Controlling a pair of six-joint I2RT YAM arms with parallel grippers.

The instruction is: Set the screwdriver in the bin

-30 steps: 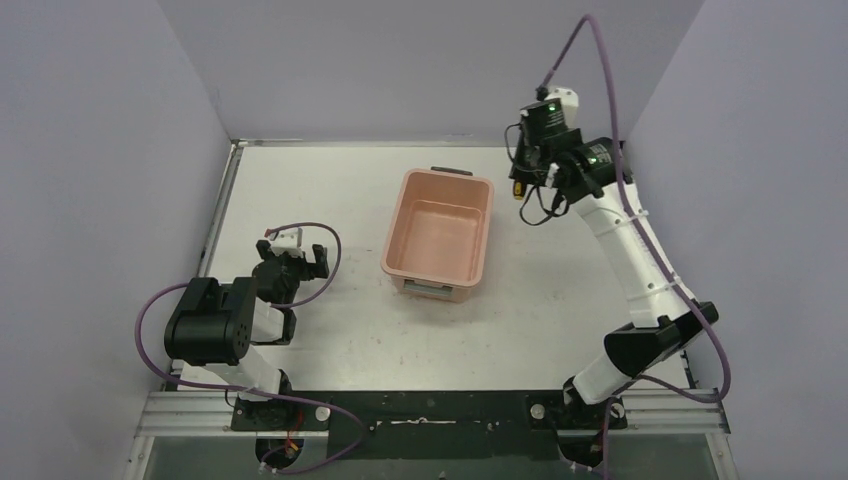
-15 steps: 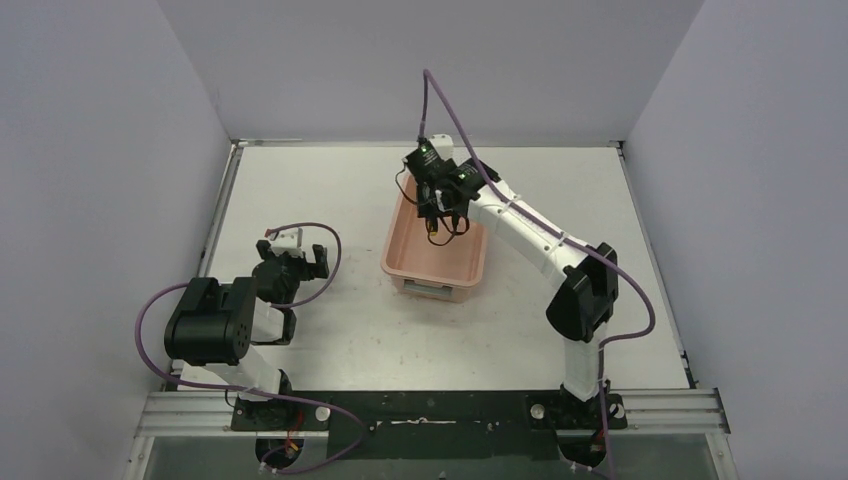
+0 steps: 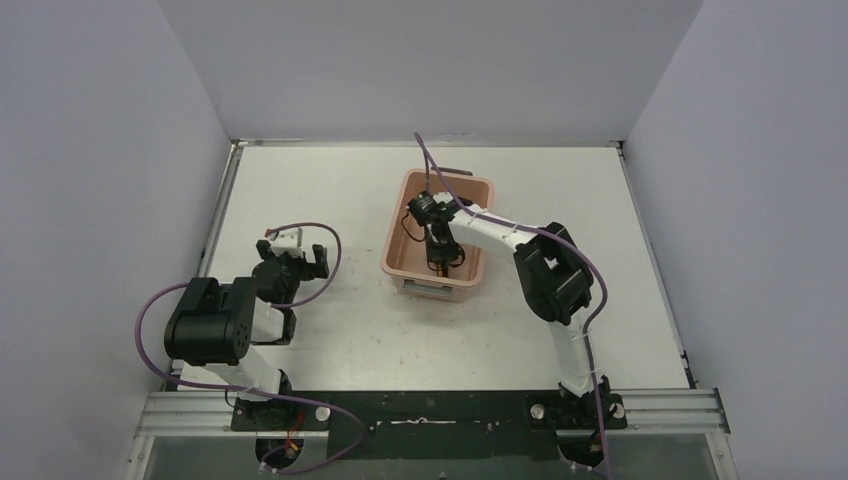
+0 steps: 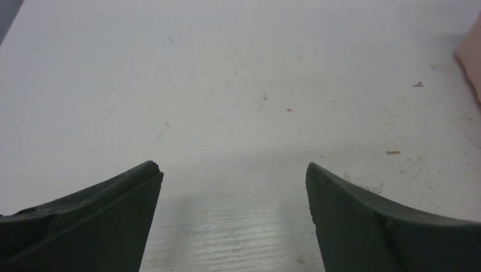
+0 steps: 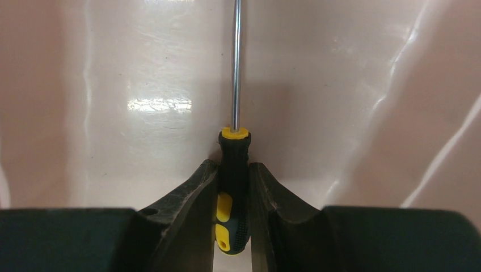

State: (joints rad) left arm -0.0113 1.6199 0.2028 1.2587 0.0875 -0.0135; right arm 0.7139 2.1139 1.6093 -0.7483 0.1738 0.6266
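while the left gripper (image 3: 292,252) hangs spread and empty over the white table (image 3: 330,190), the right gripper (image 3: 437,255) reaches inside the salmon-pink rectangular plastic bin (image 3: 395,235), clenched on the black-and-yellow handle of the slim steel-shafted screwdriver (image 5: 235,150), seemingly low enough for a gentle release.

- Left arm (image 3: 255,372): white links, big black motor block at the joint.
- Right arm (image 3: 571,348): same build, white tubes w/ black elbow housing.
- Left purple cable (image 3: 140,325): thick, loops out from the arm.
- Right purple cable (image 3: 422,155): same colour, runs along the arm.
- Left gripper (image 4: 232,173): two dark matt fingers, tapered tips, scuffed edges.
- Right gripper (image 5: 233,187): dark fingers too, curved inner faces, small hole in one.
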